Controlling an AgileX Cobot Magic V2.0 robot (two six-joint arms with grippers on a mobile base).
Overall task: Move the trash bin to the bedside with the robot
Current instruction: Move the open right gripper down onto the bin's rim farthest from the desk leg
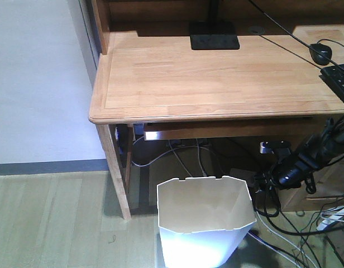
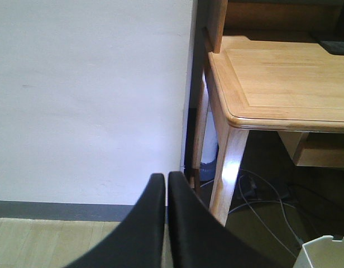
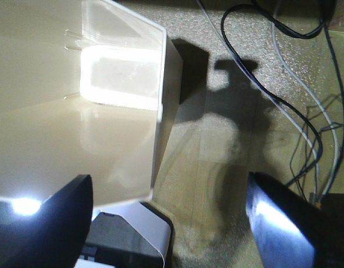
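Observation:
The white trash bin (image 1: 205,223) stands on the floor in front of the desk, cream inside with an angular rim. Its corner shows in the left wrist view (image 2: 325,254). In the right wrist view the bin (image 3: 60,128) fills the left. My right gripper (image 3: 169,178) is open wide, one finger over the bin's inside, the other over the floor, so the jaws straddle the bin's right wall. The right arm (image 1: 306,159) hangs at the bin's right. My left gripper (image 2: 166,184) is shut and empty, facing the wall. The bed is out of view.
A light wooden desk (image 1: 216,78) stands behind the bin, its leg (image 1: 117,167) to the left. On it lie a black monitor stand (image 1: 214,42), mouse (image 1: 320,53) and keyboard (image 1: 339,78). Loose cables (image 3: 295,100) lie on the floor to the right. A white wall (image 2: 88,95) is at left.

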